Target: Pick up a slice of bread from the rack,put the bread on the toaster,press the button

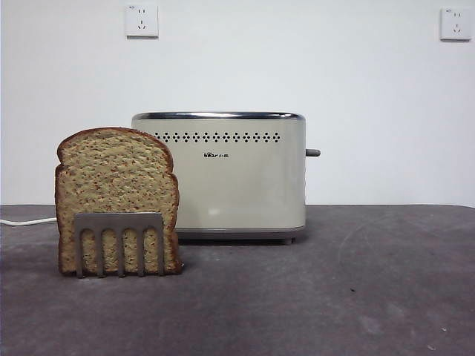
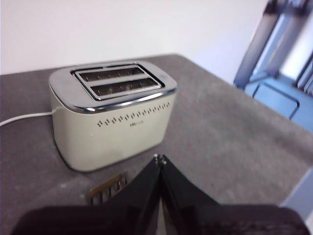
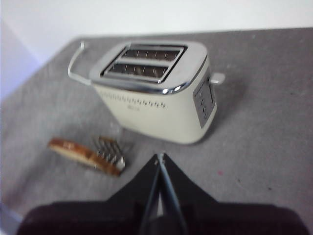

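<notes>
The slice of bread (image 1: pixel 116 194) stands upright in the low steel rack (image 1: pixel 119 241) at the front left of the table. The cream toaster (image 1: pixel 220 176) stands behind and to the right of it, both top slots empty (image 2: pixel 117 81). The button (image 1: pixel 312 153) projects from its right narrow side; it also shows in the right wrist view (image 3: pixel 216 78). My left gripper (image 2: pixel 160 158) is shut and empty, high above the table, with part of the rack (image 2: pixel 108 188) below it. My right gripper (image 3: pixel 159 156) is shut and empty, high above the table, well back from the bread (image 3: pixel 83 154) and toaster (image 3: pixel 156 93).
A white power cord (image 1: pixel 26 221) runs off to the left behind the bread. Two wall sockets (image 1: pixel 142 21) sit on the white wall behind. The grey table top (image 1: pixel 356 282) stretches to the right of the toaster. Blue frames (image 2: pixel 274 73) stand beyond the table's edge.
</notes>
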Tool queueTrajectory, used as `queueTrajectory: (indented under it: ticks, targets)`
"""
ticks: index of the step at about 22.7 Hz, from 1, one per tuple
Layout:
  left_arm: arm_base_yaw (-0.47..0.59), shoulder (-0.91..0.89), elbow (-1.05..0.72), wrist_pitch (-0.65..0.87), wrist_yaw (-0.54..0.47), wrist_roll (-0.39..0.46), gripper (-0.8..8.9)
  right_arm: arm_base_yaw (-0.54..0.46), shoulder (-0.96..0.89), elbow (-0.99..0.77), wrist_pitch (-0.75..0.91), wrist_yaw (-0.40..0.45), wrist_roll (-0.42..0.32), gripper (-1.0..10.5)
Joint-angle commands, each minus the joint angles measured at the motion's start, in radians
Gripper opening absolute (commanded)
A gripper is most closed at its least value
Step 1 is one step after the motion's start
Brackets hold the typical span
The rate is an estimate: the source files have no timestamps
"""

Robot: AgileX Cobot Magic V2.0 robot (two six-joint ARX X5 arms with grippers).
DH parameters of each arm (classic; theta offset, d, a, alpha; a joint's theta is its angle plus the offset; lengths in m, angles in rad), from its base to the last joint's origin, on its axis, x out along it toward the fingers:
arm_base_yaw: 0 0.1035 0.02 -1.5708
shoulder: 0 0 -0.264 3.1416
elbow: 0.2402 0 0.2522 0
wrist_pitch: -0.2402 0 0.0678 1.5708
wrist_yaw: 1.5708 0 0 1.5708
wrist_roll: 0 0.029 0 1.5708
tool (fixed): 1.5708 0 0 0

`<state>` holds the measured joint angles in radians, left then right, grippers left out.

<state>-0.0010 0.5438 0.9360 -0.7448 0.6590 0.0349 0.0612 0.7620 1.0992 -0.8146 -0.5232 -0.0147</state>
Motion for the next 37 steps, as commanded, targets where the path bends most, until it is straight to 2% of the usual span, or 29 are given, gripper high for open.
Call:
queueTrajectory:
  ticks: [1,5,12,14,15,16,18,22,27,31,34,37]
  targets:
    - [0.000,0.041,0.057,-0.093,0.014,0.125,-0.08,0.016,0.056,0.103,-0.131,-0.001,-0.138,-0.1]
    - [-0.007,0.076,0.099,-0.180,0.045,0.187,-0.08,0.038,0.097,0.164,-0.205,0.001,-0.167,-0.1]
    - [-0.025,0.079,0.101,-0.192,0.048,0.199,0.09,0.045,0.098,0.165,-0.209,0.001,-0.167,-0.1]
    - [-0.026,0.079,0.101,-0.187,0.047,0.205,2.97,0.045,0.098,0.165,-0.213,0.001,-0.167,-0.1]
    - [-0.030,0.080,0.101,-0.169,0.048,0.206,5.32,0.045,0.098,0.165,-0.213,0.001,-0.167,-0.1]
    - [-0.038,0.082,0.101,-0.146,0.048,0.206,6.00,0.045,0.098,0.165,-0.213,0.001,-0.167,-0.1]
    - [-0.060,0.101,0.109,-0.115,0.047,0.235,5.98,0.045,0.099,0.165,-0.213,0.000,-0.167,-0.1]
    - [-0.154,0.214,0.177,-0.161,0.014,0.358,5.98,0.045,0.102,0.165,-0.213,0.000,-0.167,-0.1]
    - [-0.358,0.441,0.298,-0.232,-0.248,0.500,5.98,0.045,0.104,0.165,-0.213,0.000,-0.167,-0.1]
    - [-0.480,0.607,0.337,-0.225,-0.423,0.620,5.97,0.045,0.107,0.165,-0.213,0.000,-0.167,-0.1]
    - [-0.524,0.724,0.337,-0.222,-0.502,0.669,5.97,0.045,0.115,0.165,-0.214,0.000,-0.167,-0.1]
    - [-0.543,0.826,0.337,-0.210,-0.530,0.701,5.96,0.045,0.122,0.165,-0.214,-0.002,-0.167,-0.1]
